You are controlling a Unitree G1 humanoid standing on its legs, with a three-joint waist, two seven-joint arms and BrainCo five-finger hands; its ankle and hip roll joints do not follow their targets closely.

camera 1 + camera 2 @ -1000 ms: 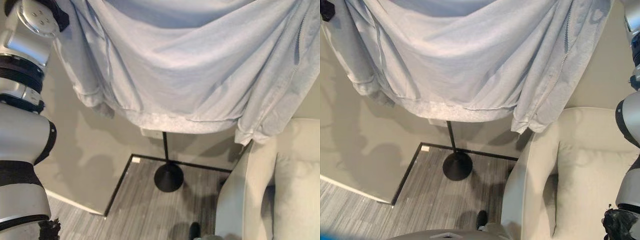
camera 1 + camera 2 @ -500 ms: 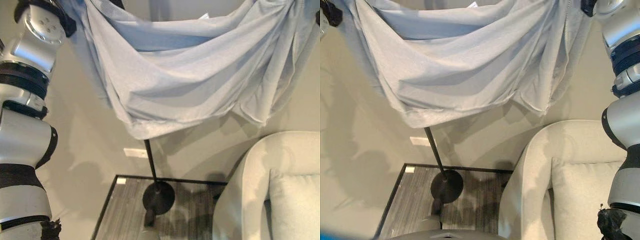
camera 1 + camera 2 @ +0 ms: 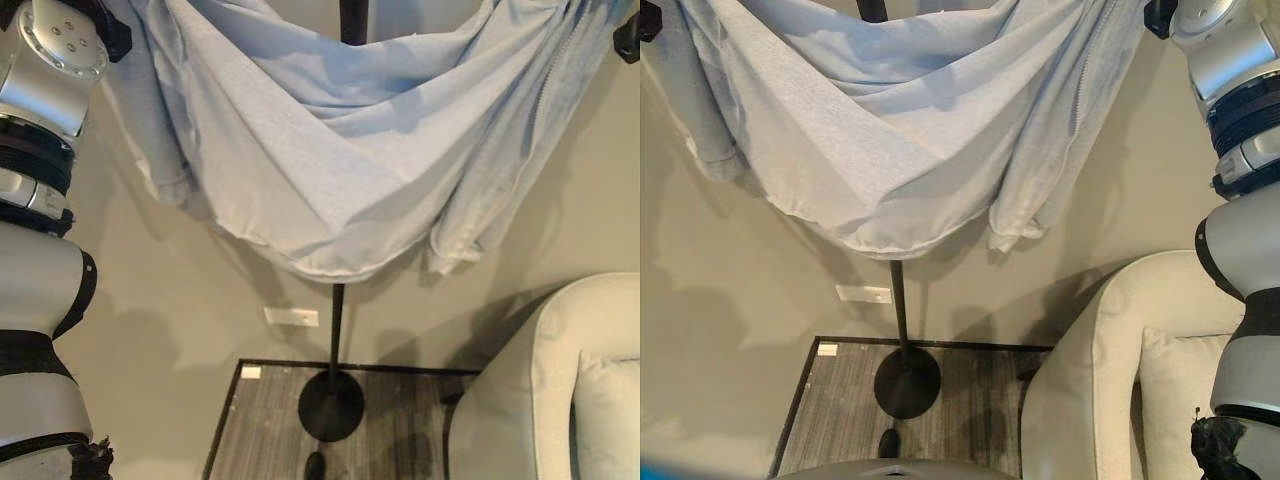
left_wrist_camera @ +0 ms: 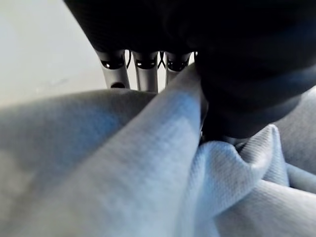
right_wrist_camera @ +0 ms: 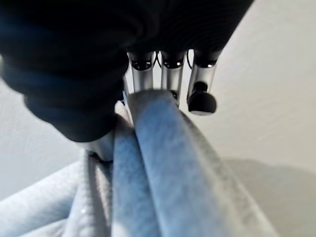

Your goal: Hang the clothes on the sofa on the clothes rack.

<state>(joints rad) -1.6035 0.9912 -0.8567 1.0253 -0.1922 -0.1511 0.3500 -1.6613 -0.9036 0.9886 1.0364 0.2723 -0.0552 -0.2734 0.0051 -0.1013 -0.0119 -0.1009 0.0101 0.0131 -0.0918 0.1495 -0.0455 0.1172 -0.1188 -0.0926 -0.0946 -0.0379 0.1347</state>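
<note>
A light blue zip sweatshirt (image 3: 330,170) hangs spread between my two raised hands and sags in the middle. Its hem droops in front of the black rack pole (image 3: 335,335), whose upper part (image 3: 352,18) shows above the cloth's dip. My left hand (image 4: 237,74) has its fingers (image 4: 140,74) curled over a thick fold of the sweatshirt (image 4: 123,163). My right hand (image 5: 64,74) pinches another fold (image 5: 168,163) between thumb and fingers (image 5: 170,74). One zip edge (image 3: 1080,90) and a cuff (image 3: 1015,235) dangle on the right.
The rack's round black base (image 3: 330,405) stands on grey wood floor (image 3: 270,430) by the beige wall. A beige sofa (image 3: 540,380) with a cushion (image 3: 1180,390) takes the lower right. A dark shoe (image 3: 888,442) shows near the base. A wall socket (image 3: 290,316) sits low.
The whole picture has shifted, so the camera moved. The sweatshirt still hangs between both hands; the rack pole now lines up with its middle and shows above the dip.
</note>
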